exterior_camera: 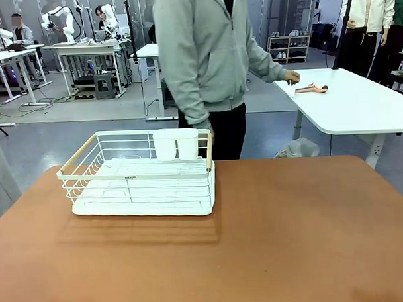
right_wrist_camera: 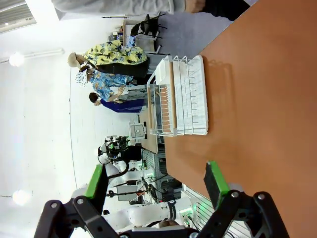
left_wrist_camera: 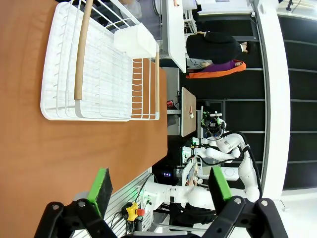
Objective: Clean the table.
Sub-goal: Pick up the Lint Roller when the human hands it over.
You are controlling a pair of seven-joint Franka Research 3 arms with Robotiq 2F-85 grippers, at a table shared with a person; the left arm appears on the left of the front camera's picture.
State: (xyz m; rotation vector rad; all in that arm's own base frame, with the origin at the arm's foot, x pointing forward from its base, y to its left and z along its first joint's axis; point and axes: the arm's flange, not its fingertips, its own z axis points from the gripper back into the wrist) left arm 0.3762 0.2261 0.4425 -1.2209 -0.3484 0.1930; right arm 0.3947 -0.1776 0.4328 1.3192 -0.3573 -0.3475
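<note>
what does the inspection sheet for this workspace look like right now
surface: reddish-brown table, no spills seen
job's things: the table itself; a white wire rack stands on its left part, white cup holder on the rack's far side
clutter: nothing seen
grippers: left gripper open, right gripper open, both hold nothing
cables: nothing seen on the table
surroundings: person in grey hoodie at the far side, white table behind

The table is reddish-brown, the wire rack white, the person's hoodie grey.
</note>
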